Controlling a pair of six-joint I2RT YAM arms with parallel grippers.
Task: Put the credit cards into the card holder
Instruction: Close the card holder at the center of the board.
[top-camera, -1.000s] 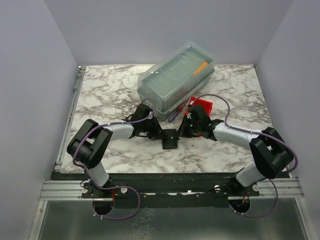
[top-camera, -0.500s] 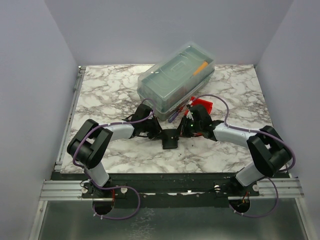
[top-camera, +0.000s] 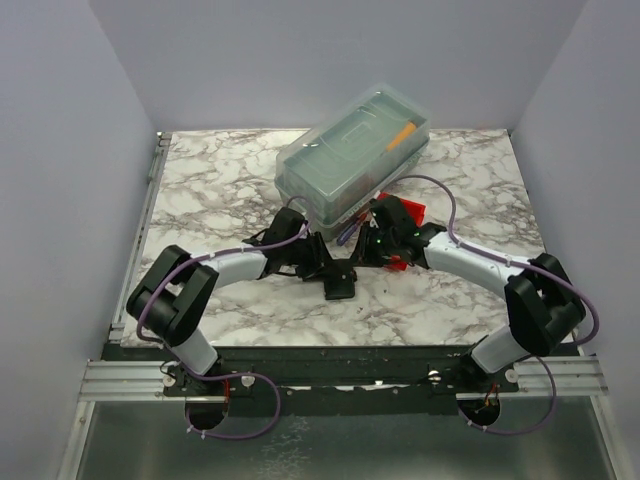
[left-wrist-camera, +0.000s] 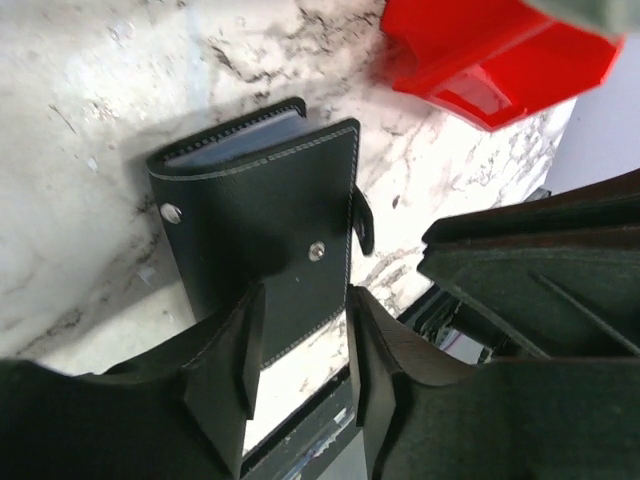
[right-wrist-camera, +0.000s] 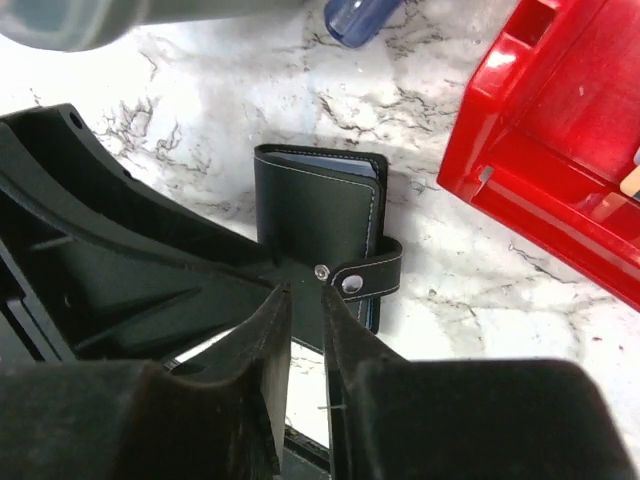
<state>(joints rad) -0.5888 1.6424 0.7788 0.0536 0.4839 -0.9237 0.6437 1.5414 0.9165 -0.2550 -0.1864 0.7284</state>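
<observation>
Marble table (top-camera: 200, 200) carries one black card holder (right-wrist-camera: 320, 215), one red bin (right-wrist-camera: 560, 150).

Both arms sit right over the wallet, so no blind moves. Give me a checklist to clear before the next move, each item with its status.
1. Card holder closed, flat on table: ok.
2. Card edges show inside it: ok.
3. Strap snapped shut: not ok, looks unfastened.
4. Left gripper open over holder's edge: ok.
5. Right gripper slightly open, holding nothing: ok.
6. Every card inside: cannot tell.
</observation>
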